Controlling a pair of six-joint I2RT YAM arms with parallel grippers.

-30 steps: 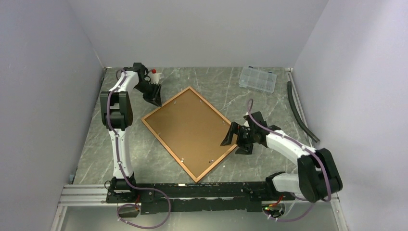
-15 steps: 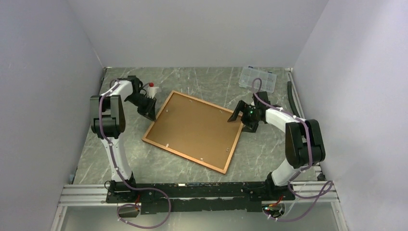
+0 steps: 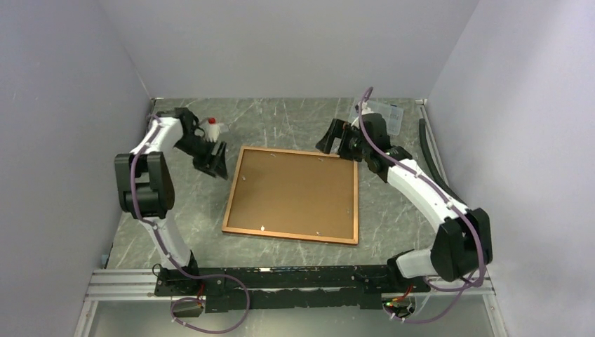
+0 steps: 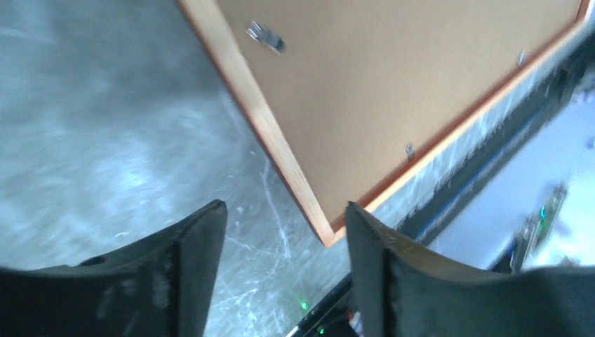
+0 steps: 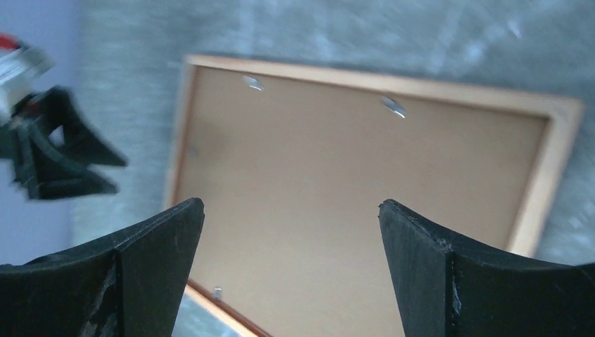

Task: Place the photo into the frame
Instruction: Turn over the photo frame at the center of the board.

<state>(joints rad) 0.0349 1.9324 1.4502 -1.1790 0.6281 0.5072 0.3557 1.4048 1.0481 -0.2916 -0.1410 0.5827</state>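
My fingers (image 4: 393,281) are matt black plastic, faintly scuffed. The frame (image 4: 258,119) shows a smooth, light wooden border around a matt brown backing board (image 3: 293,195) that looks like pressed fibre, with small shiny metal clips (image 5: 393,107). The table (image 3: 295,119) looks like grey-green marbled stone with a dull sheen.

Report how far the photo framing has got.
Done: nothing confirmable; the frame lies back-up with its brown backing board in place, no photo in view. In hand: nothing; left gripper and right gripper are open near it. Left: seating the photo, unless it's already inside.
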